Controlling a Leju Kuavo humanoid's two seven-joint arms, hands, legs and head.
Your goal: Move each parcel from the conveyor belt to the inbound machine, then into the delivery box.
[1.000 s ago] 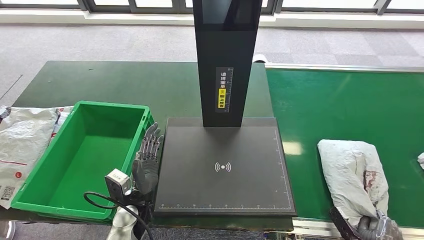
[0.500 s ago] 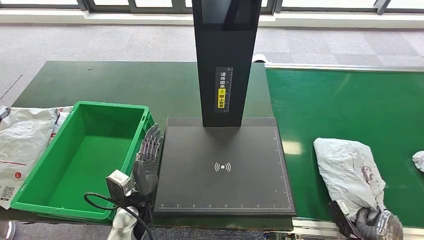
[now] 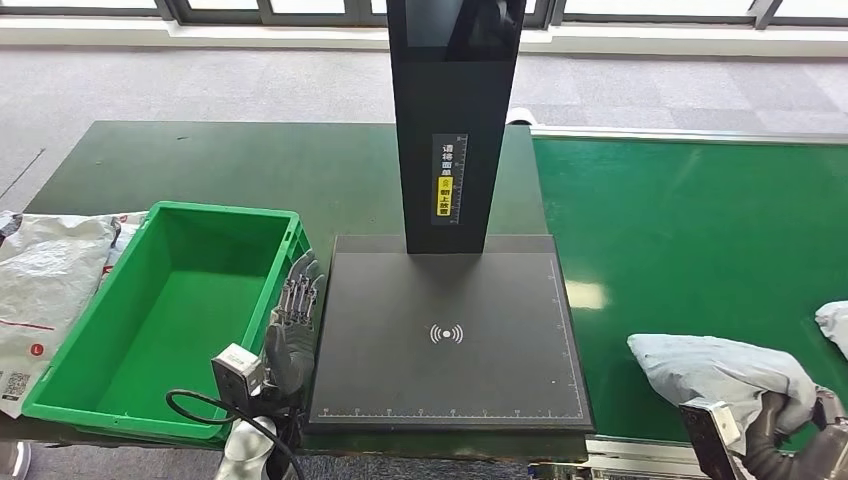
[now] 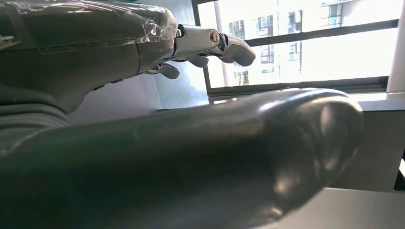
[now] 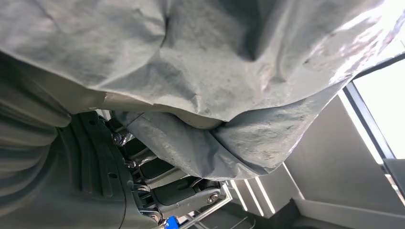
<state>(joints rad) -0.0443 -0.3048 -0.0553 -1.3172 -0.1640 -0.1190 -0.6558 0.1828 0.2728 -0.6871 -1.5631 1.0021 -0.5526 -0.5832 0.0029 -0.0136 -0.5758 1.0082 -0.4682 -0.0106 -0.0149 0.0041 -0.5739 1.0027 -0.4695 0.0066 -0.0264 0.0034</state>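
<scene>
Parcel (image 3: 715,368) now lifted in right robot hand (image 3: 785,430)

You have grey carpet floor (image 3: 200,85) beyond the dark green table (image 3: 250,165), and a window frame (image 3: 270,12) along the far wall, daylight coming through.

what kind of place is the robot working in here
Most likely a parcel sorting station, perhaps a demo setup in an office building. A green conveyor belt carries grey parcels, a black scanning machine stands beside it, and a green crate waits alongside.
</scene>
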